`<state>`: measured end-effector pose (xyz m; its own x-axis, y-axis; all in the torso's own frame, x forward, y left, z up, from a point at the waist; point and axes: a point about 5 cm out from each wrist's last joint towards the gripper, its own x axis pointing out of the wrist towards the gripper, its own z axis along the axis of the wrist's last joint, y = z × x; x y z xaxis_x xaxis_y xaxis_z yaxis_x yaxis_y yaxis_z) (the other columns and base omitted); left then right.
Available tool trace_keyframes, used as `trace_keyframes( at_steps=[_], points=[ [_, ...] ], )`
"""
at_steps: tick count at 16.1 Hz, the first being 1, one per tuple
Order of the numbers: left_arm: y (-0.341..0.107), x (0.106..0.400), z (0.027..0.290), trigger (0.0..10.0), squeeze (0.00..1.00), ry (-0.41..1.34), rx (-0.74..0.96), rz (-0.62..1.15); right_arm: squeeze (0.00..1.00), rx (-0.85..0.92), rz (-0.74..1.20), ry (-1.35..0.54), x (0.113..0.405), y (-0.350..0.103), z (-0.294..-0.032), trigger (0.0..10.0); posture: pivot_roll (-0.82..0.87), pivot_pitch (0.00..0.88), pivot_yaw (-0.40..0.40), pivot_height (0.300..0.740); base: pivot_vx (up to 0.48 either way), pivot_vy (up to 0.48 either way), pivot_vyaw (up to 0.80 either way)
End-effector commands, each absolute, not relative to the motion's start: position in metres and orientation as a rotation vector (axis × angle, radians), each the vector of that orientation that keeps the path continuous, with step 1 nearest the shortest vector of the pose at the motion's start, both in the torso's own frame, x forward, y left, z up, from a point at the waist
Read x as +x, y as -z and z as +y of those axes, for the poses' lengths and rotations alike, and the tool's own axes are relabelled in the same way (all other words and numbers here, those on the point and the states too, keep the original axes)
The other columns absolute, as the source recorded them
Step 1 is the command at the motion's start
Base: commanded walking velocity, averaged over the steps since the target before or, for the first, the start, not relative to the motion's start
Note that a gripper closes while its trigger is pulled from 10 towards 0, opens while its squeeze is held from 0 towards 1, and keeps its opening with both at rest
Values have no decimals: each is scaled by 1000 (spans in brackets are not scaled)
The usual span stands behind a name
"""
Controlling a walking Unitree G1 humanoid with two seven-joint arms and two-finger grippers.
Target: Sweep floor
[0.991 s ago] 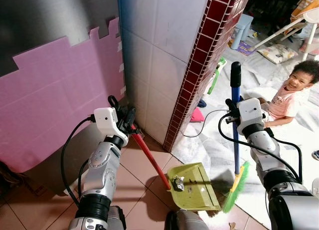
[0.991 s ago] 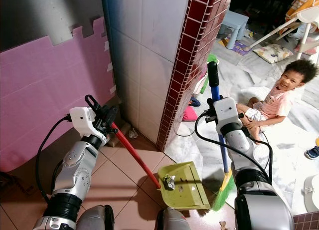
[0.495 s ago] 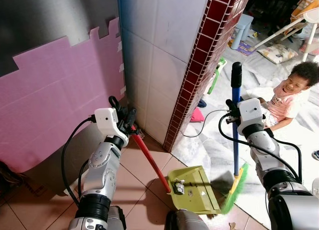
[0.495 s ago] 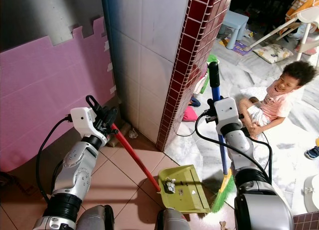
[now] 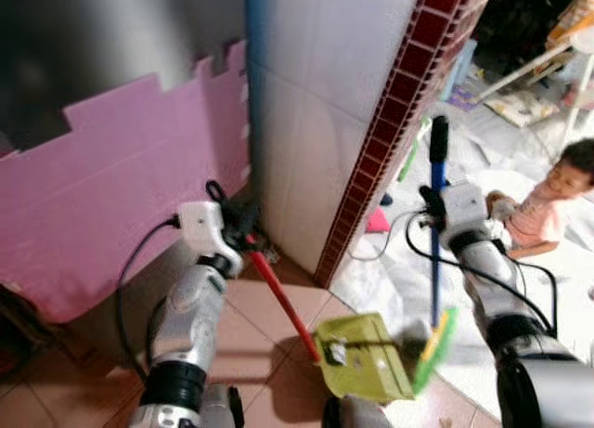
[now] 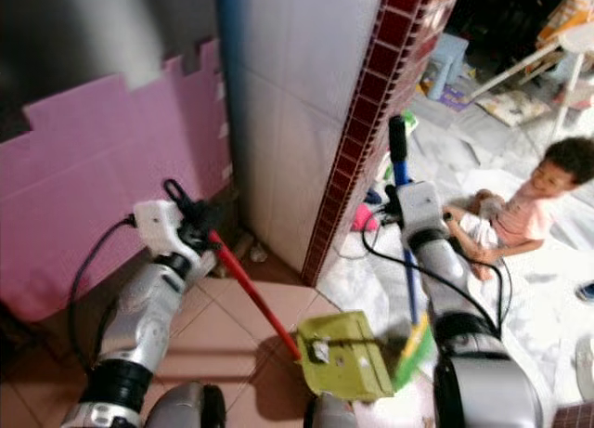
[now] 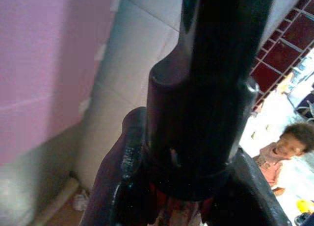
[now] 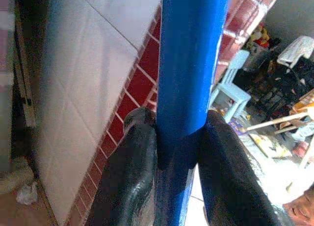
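Gripping tools in both grippers beside the tiled wall corner.
Left gripper clamps the green dustpan handle; right gripper clasps the blue broom, bristles beside the pan.

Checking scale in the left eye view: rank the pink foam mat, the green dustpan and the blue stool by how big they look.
1. Pink foam mat: by far the largest.
2. Green dustpan: mid-sized, near the camera.
3. Blue stool: smallest, but it stands far back and partly hidden by the brick wall edge, so its true size against the dustpan is unsure.
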<state>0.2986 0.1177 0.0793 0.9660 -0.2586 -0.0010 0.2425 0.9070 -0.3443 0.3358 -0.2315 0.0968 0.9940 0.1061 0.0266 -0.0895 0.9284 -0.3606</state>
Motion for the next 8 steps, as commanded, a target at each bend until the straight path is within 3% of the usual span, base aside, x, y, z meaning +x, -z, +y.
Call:
trace_keyframes(
  at_steps=[1,2,8],
  points=[
    [-92,302,111,10000,0,283,-366,-1,0,-386,-61,-96,338,-103,-236,10000,-122,0,-76,740,0,458,0],
    [-91,302,111,10000,0,282,-362,3,0,-385,-60,-97,338,-104,-236,10000,-122,0,-75,740,0,345,0],
    [-93,302,109,10000,0,292,-352,1,0,-378,-55,-96,339,-103,-234,10000,-117,0,-69,740,0,0,0]
  ],
)
